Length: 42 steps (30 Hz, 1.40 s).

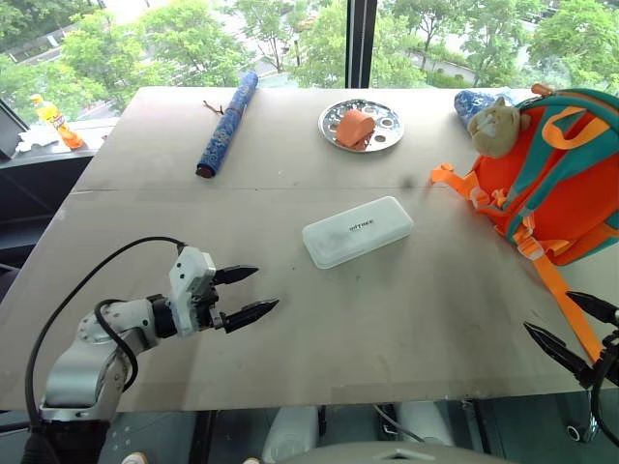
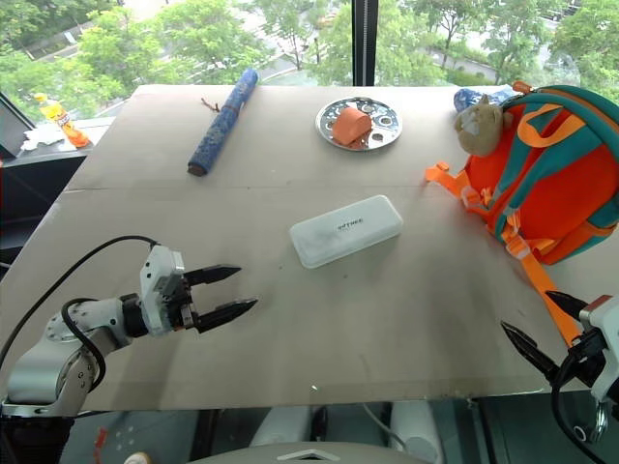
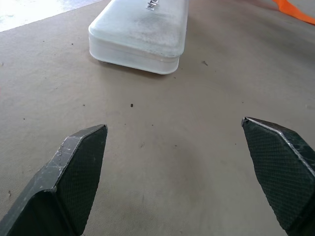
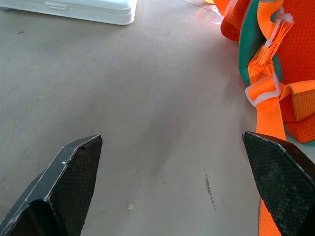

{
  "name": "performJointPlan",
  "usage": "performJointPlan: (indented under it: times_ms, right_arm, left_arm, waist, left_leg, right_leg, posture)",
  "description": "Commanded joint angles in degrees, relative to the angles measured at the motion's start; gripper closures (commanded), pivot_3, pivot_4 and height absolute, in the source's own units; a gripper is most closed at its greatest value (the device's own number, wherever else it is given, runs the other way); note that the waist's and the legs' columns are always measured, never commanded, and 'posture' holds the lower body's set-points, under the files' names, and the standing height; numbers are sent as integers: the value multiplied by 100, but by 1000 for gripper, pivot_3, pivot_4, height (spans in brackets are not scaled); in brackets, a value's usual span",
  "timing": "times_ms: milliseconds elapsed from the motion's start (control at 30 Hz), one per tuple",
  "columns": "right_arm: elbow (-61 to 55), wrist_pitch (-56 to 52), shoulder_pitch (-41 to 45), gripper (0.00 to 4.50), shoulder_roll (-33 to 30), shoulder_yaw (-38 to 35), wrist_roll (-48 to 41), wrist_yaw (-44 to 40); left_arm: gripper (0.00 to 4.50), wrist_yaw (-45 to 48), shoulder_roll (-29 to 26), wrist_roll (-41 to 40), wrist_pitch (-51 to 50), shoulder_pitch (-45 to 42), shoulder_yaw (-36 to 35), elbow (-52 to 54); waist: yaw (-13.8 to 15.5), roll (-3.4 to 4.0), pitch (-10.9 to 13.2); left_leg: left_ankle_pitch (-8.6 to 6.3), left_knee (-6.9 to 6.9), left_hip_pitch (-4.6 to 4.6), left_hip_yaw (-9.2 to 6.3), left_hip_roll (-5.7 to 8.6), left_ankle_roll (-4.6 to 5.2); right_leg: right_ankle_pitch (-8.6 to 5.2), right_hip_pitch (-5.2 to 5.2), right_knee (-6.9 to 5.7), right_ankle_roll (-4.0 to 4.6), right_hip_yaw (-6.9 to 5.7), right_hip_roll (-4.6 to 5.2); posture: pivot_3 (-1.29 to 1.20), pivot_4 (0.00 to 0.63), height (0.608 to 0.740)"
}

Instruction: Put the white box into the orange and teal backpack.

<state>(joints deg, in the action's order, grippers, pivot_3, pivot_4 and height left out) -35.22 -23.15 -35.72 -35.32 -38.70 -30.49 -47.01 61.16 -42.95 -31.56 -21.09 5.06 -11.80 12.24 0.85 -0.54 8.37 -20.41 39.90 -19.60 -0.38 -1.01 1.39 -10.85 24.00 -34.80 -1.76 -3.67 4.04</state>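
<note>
The white box point(image 1: 357, 230) lies flat in the middle of the grey table, dark lettering on its lid; the left wrist view shows its near end point(image 3: 140, 34). At the table's right side lies the orange and teal backpack point(image 1: 561, 174), a tan plush toy point(image 1: 497, 126) at its top and an orange strap point(image 1: 566, 304) trailing toward the front edge. My left gripper point(image 1: 247, 293) stands open over the front left of the table, pointing at the box and well short of it, empty. Open and empty too, my right gripper point(image 1: 571, 333) hovers at the front right corner beside the strap.
A round metal plate point(image 1: 361, 126) with an orange block on it sits at the back centre. A rolled blue patterned pouch point(image 1: 228, 123) lies at the back left. An orange drink bottle point(image 1: 56, 120) stands on a ledge beyond the table's left edge. Windows rise behind.
</note>
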Motion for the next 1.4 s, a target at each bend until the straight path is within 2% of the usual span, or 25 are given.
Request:
performJointPlan:
  times_ms: [33,200,267,400,500,633,767,867,967,1033,1167,1267,1400]
  right_arm:
    - [-270,103,104,0,27,105,66,181]
    - [-577,30,394,0,77,551,796,924]
    - [-547,-87,645,0,91,742,647,962]
    - [-128,-722,1758,1070,24,1223,432,1340]
    - [289,-930,2584,2473,-33,1832,722,1556]
    - [1164,-1105,3832,4395,4,2714,1125,1760]
    - [2269,-1004,4995,4457,59,3505,1604,1720]
    - [3172,-775,5858,4457,154,4007,1969,1623]
    - [3993,-428,6517,4500,349,4297,2228,1568]
    - [4614,-175,6936,4500,514,4438,2384,1540]
    - [5665,330,7505,4500,724,4648,2706,1510]
    - [6489,740,7921,4500,876,4826,2972,1470]
    - [7003,1072,8128,4500,1012,4976,3176,1288]
  left_arm:
    - [23,-129,54,-123,-29,-72,-164,142]
    - [23,-689,339,-290,-406,-388,-238,118]
    - [23,-848,409,-317,-497,-506,-251,140]
    - [0,-1015,483,-350,-591,-595,-255,197]
    - [0,-1076,515,-326,-629,-598,-222,250]
    - [0,-1310,589,-215,-654,-697,-143,262]
    - [0,-1654,732,-212,-830,-803,-70,396]
    - [0,-2003,859,-554,-1415,-948,-88,551]
    - [797,-2478,1005,-886,-2144,-1095,-145,712]
    - [1724,-2875,1129,-906,-2441,-1177,-88,887]
    - [3123,-3812,1566,-858,-3010,-1348,-24,1073]
    - [4469,-4435,1952,-586,-3305,-1450,403,1202]
    - [4469,-4926,2247,-325,-3547,-1655,712,1189]
  waist:
    - [-1,0,0]
    - [0,0,-1]
    - [-1,-2,-2]
    - [-59,-13,-1]
    - [-48,-11,0]
    - [-24,-5,4]
    - [-6,-4,5]
    - [-19,-3,5]
    - [-19,-2,6]
    - [-40,-3,5]
    - [-54,-2,6]
    - [-71,-2,6]
    - [-113,-2,6]
  left_leg:
    - [0,0,0,0,0,0]
    - [0,1,3,1,1,0]
    - [2,1,3,-1,1,-4]
    - [12,2,5,9,2,-22]
    - [1,7,18,16,6,0]
    - [13,4,16,11,6,-22]
    - [13,5,4,13,12,-23]
    - [13,5,-6,15,14,-22]
    - [14,5,-14,15,14,-23]
    - [14,5,-15,13,14,-24]
    - [14,6,-15,12,17,-24]
    - [15,6,-17,11,21,-25]
    - [16,7,-17,11,21,-28]
  right_leg:
    - [0,0,0,0,0,0]
    - [0,-1,-5,0,3,0]
    - [0,-1,-5,0,1,0]
    - [1,-1,-2,0,9,-1]
    - [1,-6,-9,1,21,-1]
    - [1,-3,-9,2,17,-5]
    - [2,2,-6,1,16,-2]
    - [15,7,-5,-19,9,-1]
    - [16,11,-6,-21,-2,0]
    - [16,12,-7,-21,-3,0]
    - [17,11,-6,-22,0,4]
    - [17,11,-7,-22,-2,8]
    - [17,10,-7,-22,-4,8]
  posture:
    - [0,150,731]
    - [0,150,731]
    - [0,150,731]
    - [0,150,731]
    - [0,150,731]
    - [0,150,731]
    - [0,150,731]
    - [0,150,731]
    - [0,150,731]
    - [0,150,731]
    - [0,150,731]
    - [0,150,731]
    - [0,150,731]
